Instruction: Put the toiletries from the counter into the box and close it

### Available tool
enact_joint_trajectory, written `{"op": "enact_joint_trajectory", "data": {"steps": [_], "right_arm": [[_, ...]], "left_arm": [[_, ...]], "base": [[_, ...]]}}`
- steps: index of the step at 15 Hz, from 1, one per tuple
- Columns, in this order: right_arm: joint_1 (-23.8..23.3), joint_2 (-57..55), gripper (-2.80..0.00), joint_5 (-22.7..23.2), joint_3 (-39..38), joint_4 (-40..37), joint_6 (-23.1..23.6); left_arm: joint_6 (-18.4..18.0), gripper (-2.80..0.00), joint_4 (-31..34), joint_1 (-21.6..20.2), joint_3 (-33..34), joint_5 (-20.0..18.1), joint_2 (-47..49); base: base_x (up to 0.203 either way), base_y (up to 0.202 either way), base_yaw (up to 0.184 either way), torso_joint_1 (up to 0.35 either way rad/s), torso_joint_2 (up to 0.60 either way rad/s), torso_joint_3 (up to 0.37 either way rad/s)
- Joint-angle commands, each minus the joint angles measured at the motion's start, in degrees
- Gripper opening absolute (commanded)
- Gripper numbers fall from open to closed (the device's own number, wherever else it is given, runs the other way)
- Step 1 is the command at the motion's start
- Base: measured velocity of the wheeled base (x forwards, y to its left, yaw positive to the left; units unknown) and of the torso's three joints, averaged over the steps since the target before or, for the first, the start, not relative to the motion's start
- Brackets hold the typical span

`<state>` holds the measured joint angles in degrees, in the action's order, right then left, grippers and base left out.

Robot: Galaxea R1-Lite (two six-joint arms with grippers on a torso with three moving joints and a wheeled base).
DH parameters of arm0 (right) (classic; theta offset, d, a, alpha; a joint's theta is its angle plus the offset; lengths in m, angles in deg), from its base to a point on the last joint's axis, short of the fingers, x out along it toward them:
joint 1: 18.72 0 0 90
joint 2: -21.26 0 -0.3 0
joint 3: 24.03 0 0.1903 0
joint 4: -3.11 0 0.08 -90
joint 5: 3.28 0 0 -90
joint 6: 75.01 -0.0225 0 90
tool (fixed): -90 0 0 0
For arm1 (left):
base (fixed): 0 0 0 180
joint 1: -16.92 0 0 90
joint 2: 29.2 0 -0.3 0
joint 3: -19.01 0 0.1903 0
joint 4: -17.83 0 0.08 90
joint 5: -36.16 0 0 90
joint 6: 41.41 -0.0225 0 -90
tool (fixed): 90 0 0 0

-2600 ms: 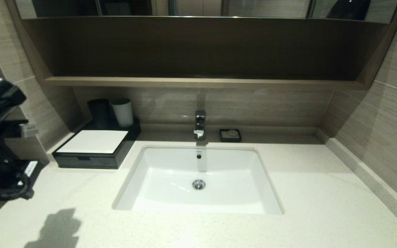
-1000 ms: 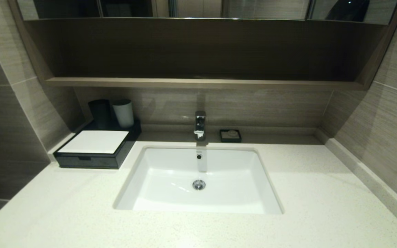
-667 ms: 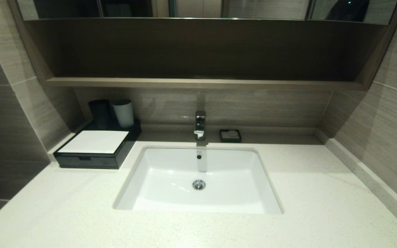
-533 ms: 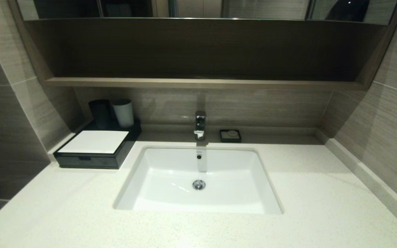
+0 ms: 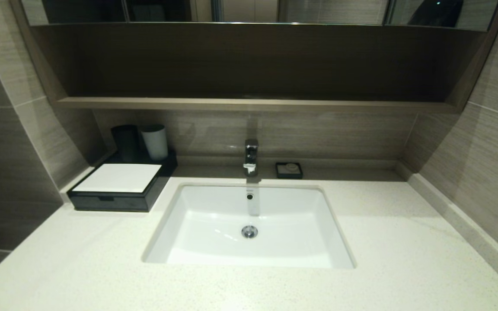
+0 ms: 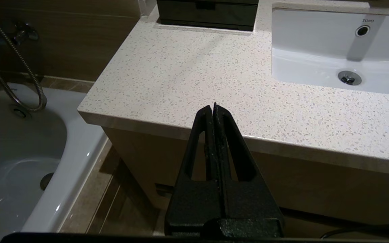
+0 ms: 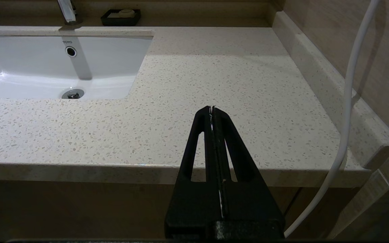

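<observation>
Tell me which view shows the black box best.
The head view: the whole box shows, white top panel, drawer front shut, two cups behind it. The left wrist view catches only its lower front at the frame's edge. The right wrist view misses it.

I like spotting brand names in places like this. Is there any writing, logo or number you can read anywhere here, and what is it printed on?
"TOTO": on the inner back wall of the sink, just above the overflow hole; both wrist views show it.
No other writing, number or sign can be read; the box shows none.
</observation>
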<state>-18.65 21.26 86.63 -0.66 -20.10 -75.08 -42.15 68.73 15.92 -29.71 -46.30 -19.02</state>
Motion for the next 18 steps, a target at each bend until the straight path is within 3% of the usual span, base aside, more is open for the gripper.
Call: {"op": "enact_joint_trajectory", "data": {"steps": [1,4,8,11,15,18], "right_arm": [[0.01,0.09,-2.80,0.00,-0.09,0.02,-0.02],[0.01,0.06,-2.80,0.00,-0.09,0.02,-0.02],[0.01,0.09,-2.80,0.00,-0.09,0.02,-0.02],[0.01,0.09,-2.80,0.00,-0.09,0.02,-0.02],[0.01,0.09,-2.80,0.00,-0.09,0.02,-0.02],[0.01,0.09,-2.80,0.00,-0.09,0.02,-0.02]], "left_arm": [[-1.02,-2.80,0.09,0.63,2.28,0.18,-4.31],[-4.25,-2.80,-1.77,0.78,6.38,0.22,-9.89],[-6.35,-2.80,-12.33,0.80,9.07,2.47,-10.01],[-8.04,-2.80,-16.32,0.81,11.53,2.66,-10.01],[-12.12,-2.80,-28.28,0.82,18.53,2.61,-10.01],[-14.97,-2.80,-33.77,0.82,21.69,2.04,-10.01]], "base": [[0.000,0.000,0.000,0.000,0.00,0.000],[0.000,0.000,0.000,0.000,0.00,0.000],[0.000,0.000,0.000,0.000,0.00,0.000],[0.000,0.000,0.000,0.000,0.00,0.000],[0.000,0.000,0.000,0.000,0.00,0.000],[0.000,0.000,0.000,0.000,0.00,0.000]]}}
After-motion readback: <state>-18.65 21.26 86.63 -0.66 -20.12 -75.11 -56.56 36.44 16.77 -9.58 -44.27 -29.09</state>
